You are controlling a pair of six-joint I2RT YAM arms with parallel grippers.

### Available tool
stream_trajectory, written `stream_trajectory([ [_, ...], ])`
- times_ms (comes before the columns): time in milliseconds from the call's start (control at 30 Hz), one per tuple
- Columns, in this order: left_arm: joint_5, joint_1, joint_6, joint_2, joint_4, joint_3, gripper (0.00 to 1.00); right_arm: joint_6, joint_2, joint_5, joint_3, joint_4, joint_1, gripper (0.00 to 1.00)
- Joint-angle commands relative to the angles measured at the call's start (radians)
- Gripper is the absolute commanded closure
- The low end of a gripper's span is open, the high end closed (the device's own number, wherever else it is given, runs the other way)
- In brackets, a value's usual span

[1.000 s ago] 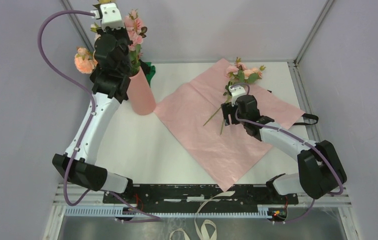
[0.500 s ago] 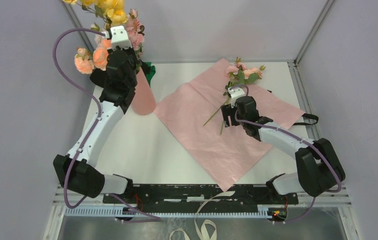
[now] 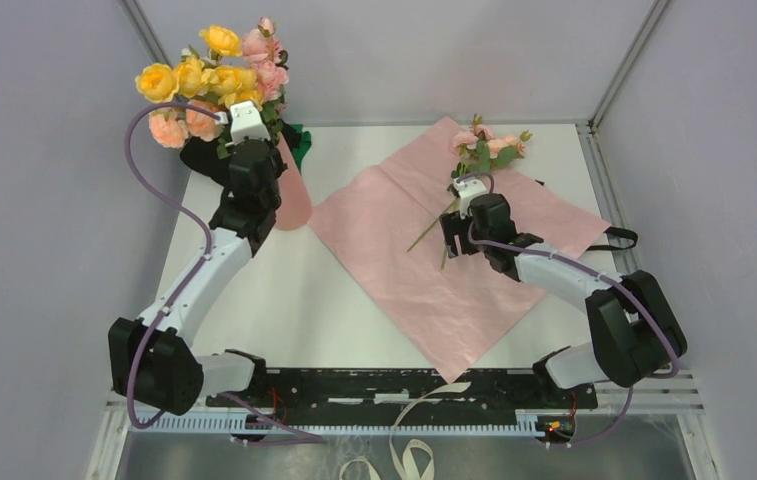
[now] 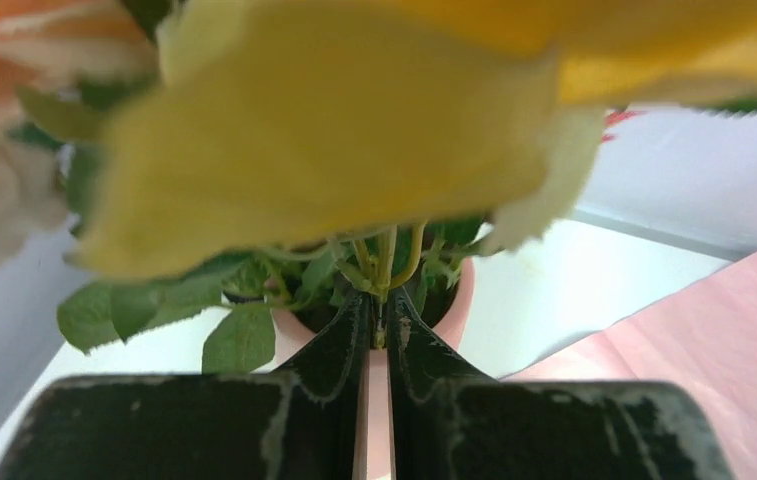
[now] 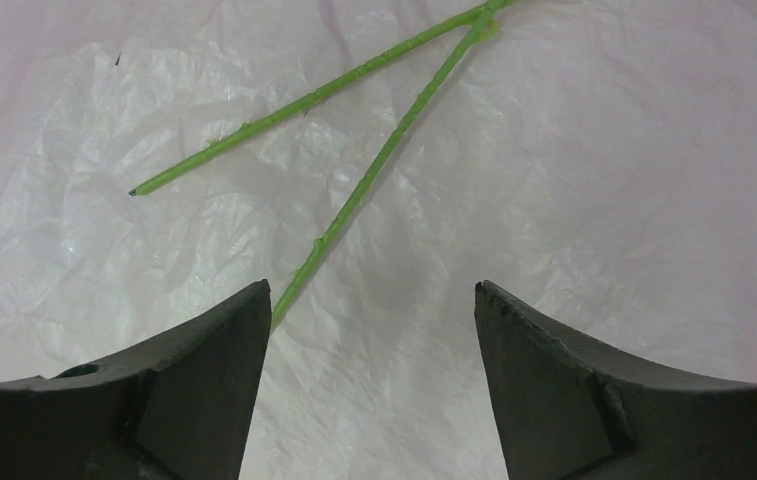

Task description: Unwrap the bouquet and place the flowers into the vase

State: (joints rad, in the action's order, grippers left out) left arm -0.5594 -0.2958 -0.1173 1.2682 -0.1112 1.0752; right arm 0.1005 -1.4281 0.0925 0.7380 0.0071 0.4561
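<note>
The flowers (image 3: pixel 204 75) stood roughly upright at the far left. Our clenched left pincer (image 4: pixel 376 325) pinched their stems, which pointed down at the mouth of the vase (image 4: pixel 454 300) just beyond. Our right pincer (image 5: pixel 372 300) hung released over the stems of a pink sprig (image 3: pixel 489 145), which lay on paper (image 3: pixel 424 300) spread across the white counter (image 3: pixel 274 290).

The left gripper (image 3: pixel 245 122), clamped on the stems (image 4: pixel 386 262) of the flowers (image 3: pixel 216 88), has come down from the top edge of the overhead view towards the vase (image 3: pixel 294 196). The yellow blooms (image 3: pixel 194 76), cut off by the frame a second ago, now show whole, lower and just above the vase. The left arm now hides more of the vase.
</note>
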Motion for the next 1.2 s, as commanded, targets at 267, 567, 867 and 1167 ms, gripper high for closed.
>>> stream_trajectory([
  [267,-0.035,-0.008,-0.156,-0.070,-0.025,-0.061,0.82,0.003,-0.011,-0.024,0.000,0.033,0.000,0.20],
  [567,-0.054,-0.095,-0.206,-0.103,0.117,0.026,0.01,0.009,-0.017,-0.034,0.001,0.040,0.001,0.20],
  [867,-0.021,-0.182,-0.246,-0.074,0.280,0.112,0.00,0.011,0.001,-0.004,0.013,0.033,-0.001,0.20],
  [1167,0.072,-0.280,-0.265,0.043,0.275,0.108,0.00,0.040,0.021,0.090,0.071,0.028,0.001,0.19],
])
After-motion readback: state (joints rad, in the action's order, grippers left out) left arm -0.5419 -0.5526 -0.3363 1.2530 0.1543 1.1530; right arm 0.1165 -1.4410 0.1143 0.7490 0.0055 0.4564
